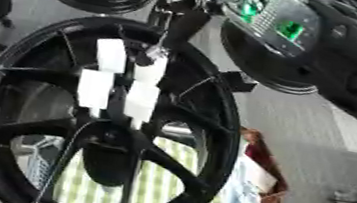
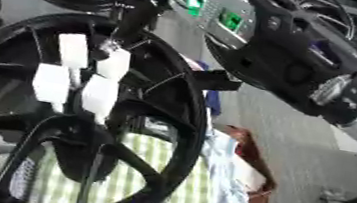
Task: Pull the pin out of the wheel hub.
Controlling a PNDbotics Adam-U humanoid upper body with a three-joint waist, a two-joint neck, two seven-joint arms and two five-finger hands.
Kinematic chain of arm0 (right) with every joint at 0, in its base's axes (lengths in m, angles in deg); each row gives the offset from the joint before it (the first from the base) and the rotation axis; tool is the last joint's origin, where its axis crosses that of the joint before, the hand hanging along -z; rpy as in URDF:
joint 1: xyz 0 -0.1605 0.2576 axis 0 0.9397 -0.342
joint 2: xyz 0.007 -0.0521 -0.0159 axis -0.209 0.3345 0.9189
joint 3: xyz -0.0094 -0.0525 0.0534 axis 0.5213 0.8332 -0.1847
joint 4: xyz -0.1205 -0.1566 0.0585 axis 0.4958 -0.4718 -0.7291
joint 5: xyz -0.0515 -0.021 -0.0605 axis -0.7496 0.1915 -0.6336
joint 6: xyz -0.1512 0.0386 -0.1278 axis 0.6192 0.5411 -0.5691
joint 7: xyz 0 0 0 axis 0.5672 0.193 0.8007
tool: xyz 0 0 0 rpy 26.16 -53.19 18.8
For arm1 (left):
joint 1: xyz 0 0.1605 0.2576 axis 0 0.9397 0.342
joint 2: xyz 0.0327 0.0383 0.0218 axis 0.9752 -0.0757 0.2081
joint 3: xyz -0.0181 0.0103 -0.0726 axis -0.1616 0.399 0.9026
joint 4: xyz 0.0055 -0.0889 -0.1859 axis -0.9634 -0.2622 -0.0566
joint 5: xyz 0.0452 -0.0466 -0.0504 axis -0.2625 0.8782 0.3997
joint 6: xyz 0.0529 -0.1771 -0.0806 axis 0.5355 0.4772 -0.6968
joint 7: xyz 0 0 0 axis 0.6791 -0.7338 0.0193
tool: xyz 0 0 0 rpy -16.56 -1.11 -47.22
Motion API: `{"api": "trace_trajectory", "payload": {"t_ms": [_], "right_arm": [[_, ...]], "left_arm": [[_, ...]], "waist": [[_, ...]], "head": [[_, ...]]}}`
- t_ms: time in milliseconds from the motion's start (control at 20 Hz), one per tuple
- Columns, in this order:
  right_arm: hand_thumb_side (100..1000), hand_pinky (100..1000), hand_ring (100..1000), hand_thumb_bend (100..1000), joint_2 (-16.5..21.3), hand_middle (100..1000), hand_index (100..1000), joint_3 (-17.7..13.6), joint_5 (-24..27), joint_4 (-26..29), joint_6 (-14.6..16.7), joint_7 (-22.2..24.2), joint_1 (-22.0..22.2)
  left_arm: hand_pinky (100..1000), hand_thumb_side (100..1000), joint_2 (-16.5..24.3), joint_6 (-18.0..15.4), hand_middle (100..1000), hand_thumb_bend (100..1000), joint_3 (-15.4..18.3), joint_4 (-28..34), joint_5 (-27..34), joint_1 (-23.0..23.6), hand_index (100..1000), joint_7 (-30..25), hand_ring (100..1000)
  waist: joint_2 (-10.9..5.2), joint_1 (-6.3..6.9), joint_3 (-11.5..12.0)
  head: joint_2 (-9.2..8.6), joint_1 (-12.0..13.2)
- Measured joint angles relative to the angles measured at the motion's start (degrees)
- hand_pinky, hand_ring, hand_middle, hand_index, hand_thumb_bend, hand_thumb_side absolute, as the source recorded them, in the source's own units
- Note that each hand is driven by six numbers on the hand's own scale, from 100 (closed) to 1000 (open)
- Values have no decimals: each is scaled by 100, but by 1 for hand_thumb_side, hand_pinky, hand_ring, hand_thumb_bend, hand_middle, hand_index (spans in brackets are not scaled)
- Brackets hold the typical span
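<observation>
While grey floor (image 1: 318, 139) shows behind, the wheel hub (image 1: 211, 144) overlaps green-checked cloth (image 1: 160, 187).

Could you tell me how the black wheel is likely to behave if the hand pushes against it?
The wheel looks like rigid spoked metal, so it probably won't flex. It lies flat, so a push may slide it. The right hand has pale fingertips at the spokes.
</observation>
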Motion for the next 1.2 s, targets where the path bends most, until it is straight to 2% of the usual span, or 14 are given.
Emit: {"api": "trace_trajectory", "payload": {"t_ms": [50,300,600,1200], "right_arm": [[458,814,898,508,-3,816,899,0,-26,-4,-13,-13,4],[419,815,897,536,-14,817,894,-6,-115,-119,-43,-43,51],[423,823,905,533,-14,844,897,-12,-153,-194,-60,-60,97],[461,813,900,515,-14,842,895,-66,9,-167,-155,-155,146]], "left_arm": [[823,574,-1,0,772,521,0,0,0,0,835,0,879],[823,574,-24,-1,772,521,0,0,0,0,835,-1,879],[823,574,-47,-3,773,520,0,0,0,0,835,-3,880],[823,574,-51,-22,773,517,-1,0,0,-3,835,-22,880]], "waist": [[1,0,5],[53,0,17],[119,0,22],[186,2,25]], "head": [[-2,-8],[-46,-35],[-52,-49],[-125,-32]]}}
